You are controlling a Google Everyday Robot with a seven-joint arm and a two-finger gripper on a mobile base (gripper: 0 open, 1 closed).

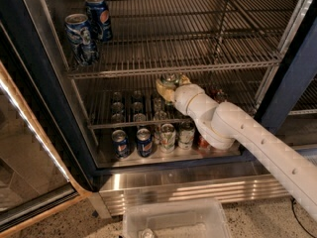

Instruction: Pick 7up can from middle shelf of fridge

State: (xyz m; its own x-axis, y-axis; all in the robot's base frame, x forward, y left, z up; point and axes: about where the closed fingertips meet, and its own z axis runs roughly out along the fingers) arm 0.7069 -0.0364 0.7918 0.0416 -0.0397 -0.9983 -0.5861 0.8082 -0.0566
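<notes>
The 7up can [170,79], dark green with a silver top, sits between the yellowish fingers of my gripper [171,86], which is shut on it. The can hangs just in front of and below the front rail of the middle shelf [208,63], a silver wire rack inside the fridge [285,90]. My white arm [247,133] reaches in from the lower right and hides part of the cans behind it.
Two blue Pepsi cans [89,26] stand at the left end of the same rack. The fridge floor holds several cans, blue [132,143], pale [168,135] and red [203,143]. The glass door [29,148] stands open at left. A clear plastic bin [173,219] sits on the floor in front.
</notes>
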